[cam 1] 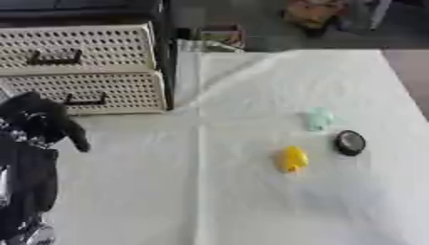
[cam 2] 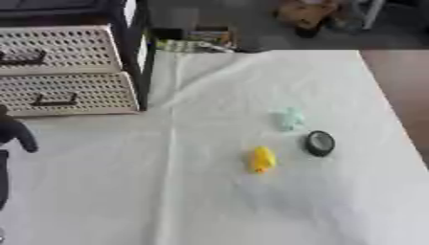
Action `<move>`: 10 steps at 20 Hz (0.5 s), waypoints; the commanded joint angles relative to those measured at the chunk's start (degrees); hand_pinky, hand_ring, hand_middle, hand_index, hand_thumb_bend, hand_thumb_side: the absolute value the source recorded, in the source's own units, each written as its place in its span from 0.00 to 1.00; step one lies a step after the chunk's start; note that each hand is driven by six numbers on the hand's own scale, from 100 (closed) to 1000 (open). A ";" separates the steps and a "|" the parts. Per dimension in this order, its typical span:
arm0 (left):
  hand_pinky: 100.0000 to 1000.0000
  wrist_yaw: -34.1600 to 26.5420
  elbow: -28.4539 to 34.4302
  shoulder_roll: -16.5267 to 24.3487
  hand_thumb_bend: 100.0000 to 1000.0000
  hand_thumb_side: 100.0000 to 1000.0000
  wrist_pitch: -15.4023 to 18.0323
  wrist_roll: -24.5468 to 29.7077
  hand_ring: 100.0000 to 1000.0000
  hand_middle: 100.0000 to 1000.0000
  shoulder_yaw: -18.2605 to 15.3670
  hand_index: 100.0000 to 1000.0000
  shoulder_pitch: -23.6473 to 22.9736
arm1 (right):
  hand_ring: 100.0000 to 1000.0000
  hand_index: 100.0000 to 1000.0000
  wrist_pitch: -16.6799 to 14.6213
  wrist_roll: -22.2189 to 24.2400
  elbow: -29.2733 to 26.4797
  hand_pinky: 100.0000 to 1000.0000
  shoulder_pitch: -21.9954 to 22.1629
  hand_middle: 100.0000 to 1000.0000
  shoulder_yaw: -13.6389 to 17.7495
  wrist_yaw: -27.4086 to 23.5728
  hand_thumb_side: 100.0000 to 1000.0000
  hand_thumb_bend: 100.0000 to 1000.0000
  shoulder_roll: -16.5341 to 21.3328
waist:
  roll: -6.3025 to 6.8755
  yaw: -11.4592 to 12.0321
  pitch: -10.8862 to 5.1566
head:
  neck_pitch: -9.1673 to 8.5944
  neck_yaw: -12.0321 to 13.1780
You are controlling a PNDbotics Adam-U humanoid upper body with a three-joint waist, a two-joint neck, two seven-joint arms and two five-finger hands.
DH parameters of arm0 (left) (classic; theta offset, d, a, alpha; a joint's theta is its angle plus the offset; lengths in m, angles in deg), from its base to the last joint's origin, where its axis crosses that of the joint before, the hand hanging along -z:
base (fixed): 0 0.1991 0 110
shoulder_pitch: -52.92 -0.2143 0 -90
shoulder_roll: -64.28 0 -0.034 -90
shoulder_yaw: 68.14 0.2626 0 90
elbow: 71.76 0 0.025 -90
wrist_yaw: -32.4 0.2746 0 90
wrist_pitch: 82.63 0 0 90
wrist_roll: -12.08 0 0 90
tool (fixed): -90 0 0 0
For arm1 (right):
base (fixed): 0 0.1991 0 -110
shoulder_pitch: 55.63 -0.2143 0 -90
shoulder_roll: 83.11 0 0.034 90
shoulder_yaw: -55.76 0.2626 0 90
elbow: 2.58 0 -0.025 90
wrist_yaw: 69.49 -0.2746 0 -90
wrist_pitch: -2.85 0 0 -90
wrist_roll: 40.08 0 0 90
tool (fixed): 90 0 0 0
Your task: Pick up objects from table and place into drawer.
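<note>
Your left eye view gives you most of the left hand: it hangs over the desk at the left edge, just in front of the drawer unit, with its black arm running down the frame below it. In the right eye view you get only a dark tip of that hand at the left border. One of the fingers points down and to the right; the others bunch together in a dark mass, so you cannot tell how far they are curled. Nothing shows in their hold. Your right hand appears in neither view.

The three objects lie together on the right half of the white cloth, well apart from the hand and the drawers. The yellow object is oval, its long axis running roughly away from you with a slight tilt. Just beyond it sits the pale green object, faint against the cloth and too soft-edged to name. Beside both, to the right, is the black round object, a disc with a lighter centre, seen askew.

Both drawer fronts, the upper and the lower, look closed, with dark handles. The unit's left side is cut off, more so in the right eye view.
</note>
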 commanded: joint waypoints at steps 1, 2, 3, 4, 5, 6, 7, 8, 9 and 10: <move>0.28 0.13 0.82 0.68 0.00 0.64 0.13 -0.08 0.45 0.56 -0.08 0.77 0.49 | 0.64 0.80 -0.15 0.16 -0.95 0.70 -0.42 0.36 0.32 0.32 0.99 0.26 0.82 | -0.07 0.05 -1.16 | -0.52 -0.04; 0.28 0.08 0.82 0.73 0.00 0.64 0.17 -0.11 0.45 0.56 -0.11 0.77 0.49 | 0.64 0.80 -0.14 0.15 -0.95 0.70 -0.41 0.36 0.33 0.30 0.99 0.26 0.84 | -0.06 0.04 -1.23 | -0.44 -0.04; 0.28 0.04 0.82 0.83 0.00 0.64 0.24 -0.15 0.45 0.56 -0.15 0.77 0.48 | 0.64 0.80 -0.14 0.16 -0.95 0.70 -0.41 0.36 0.32 0.28 0.99 0.26 0.86 | -0.06 0.04 -1.30 | -0.36 -0.02; 0.28 0.01 0.82 0.93 0.00 0.64 0.33 -0.20 0.45 0.56 -0.19 0.77 0.46 | 0.64 0.80 -0.13 0.18 -0.95 0.70 -0.41 0.36 0.31 0.26 0.99 0.26 0.87 | -0.05 0.04 -1.35 | -0.30 -0.01; 0.28 0.01 0.82 1.18 0.00 0.64 0.56 -0.28 0.45 0.56 -0.28 0.78 0.43 | 0.64 0.80 -0.13 0.19 -0.95 0.70 -0.40 0.36 0.31 0.24 0.99 0.26 0.90 | -0.03 0.05 -1.45 | -0.21 0.03; 0.29 0.04 0.82 1.60 0.00 0.64 0.98 -0.45 0.45 0.56 -0.45 0.78 0.36 | 0.64 0.80 -0.13 0.20 -0.95 0.70 -0.37 0.36 0.31 0.22 0.99 0.26 0.93 | 0.01 0.06 -1.57 | -0.12 0.11; 0.29 0.11 0.82 2.23 0.00 0.64 1.61 -0.71 0.45 0.56 -0.71 0.78 0.25 | 0.64 0.80 -0.11 0.20 -0.95 0.70 -0.32 0.36 0.32 0.19 0.99 0.26 0.97 | 0.04 0.08 -1.70 | -0.05 0.19; 0.29 0.22 0.82 2.94 0.00 0.64 2.37 -1.08 0.45 0.56 -1.01 0.78 0.11 | 0.64 0.80 -0.09 0.20 -0.95 0.70 -0.27 0.36 0.33 0.17 0.99 0.26 1.02 | 0.07 0.13 -1.82 | -0.01 0.23; 0.29 0.39 0.82 3.98 0.00 0.64 3.38 -1.58 0.46 0.56 -1.39 0.78 -0.08 | 0.64 0.80 -0.05 0.19 -0.95 0.70 -0.18 0.36 0.35 0.15 0.99 0.26 1.08 | 0.11 0.24 -1.97 | 0.05 0.25; 0.28 0.81 0.82 5.11 0.00 0.65 4.38 -2.16 0.45 0.56 -1.85 0.78 -0.34 | 0.64 0.80 -0.03 0.17 -0.95 0.70 -0.10 0.36 0.37 0.15 0.99 0.25 1.15 | 0.14 0.36 -2.11 | 0.09 0.27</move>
